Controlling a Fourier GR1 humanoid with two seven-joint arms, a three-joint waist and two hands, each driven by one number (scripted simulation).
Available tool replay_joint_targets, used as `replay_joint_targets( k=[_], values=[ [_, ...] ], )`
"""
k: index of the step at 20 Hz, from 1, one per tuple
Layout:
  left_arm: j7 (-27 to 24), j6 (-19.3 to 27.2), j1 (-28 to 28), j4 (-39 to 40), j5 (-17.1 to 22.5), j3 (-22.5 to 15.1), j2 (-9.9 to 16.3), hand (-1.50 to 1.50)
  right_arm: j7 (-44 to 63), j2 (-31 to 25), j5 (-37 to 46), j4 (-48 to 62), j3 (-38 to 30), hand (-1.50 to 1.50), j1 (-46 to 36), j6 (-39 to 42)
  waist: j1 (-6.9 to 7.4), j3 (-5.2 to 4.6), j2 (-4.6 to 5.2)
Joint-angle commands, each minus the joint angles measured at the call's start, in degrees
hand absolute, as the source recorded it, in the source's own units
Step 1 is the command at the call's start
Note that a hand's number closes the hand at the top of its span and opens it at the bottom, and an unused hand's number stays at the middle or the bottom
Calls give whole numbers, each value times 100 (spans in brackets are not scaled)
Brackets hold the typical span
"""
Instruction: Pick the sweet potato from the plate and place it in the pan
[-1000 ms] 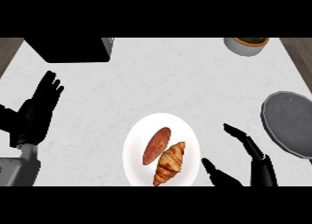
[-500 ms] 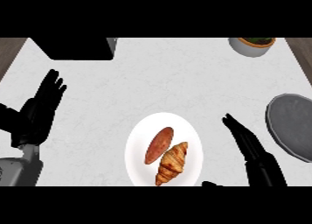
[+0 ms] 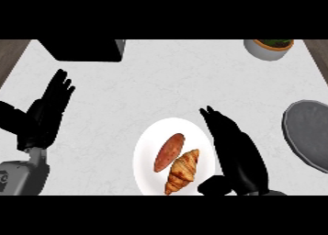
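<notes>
A reddish-brown sweet potato (image 3: 169, 152) lies on the white plate (image 3: 147, 156), next to a golden croissant (image 3: 183, 171) at the plate's lower right. My right hand (image 3: 234, 151) is open, its fingers straight and pointing up along the plate's right rim, just right of the sweet potato and apart from it. The dark grey pan (image 3: 314, 135) sits at the right edge of the counter. My left hand (image 3: 44, 114) rests open at the left, fingers up.
A black appliance (image 3: 85, 49) stands at the back left. A white bowl (image 3: 269, 47) with green contents sits at the back right. The wooden floor beyond the counter shows at both upper corners.
My right hand has moved left and forward, from beside the pan to the plate's right rim, fingers now straighter. The left hand, plate and food have not moved.
</notes>
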Motion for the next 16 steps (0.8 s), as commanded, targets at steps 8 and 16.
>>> replay_joint_targets(
  k=[8, 16],
  values=[
    [-113, 26, 321, -235, -224, 62, -170, 0, 1481, 854, -694, 308, 225, -150, -690, 2067, -90, 11, -27],
    [-30, -156, -30, 124, -107, 239, -148, 0, 2007, 1238, 39, 1067, 868, -150, -1170, 2163, -110, 7, -25]
  ],
)
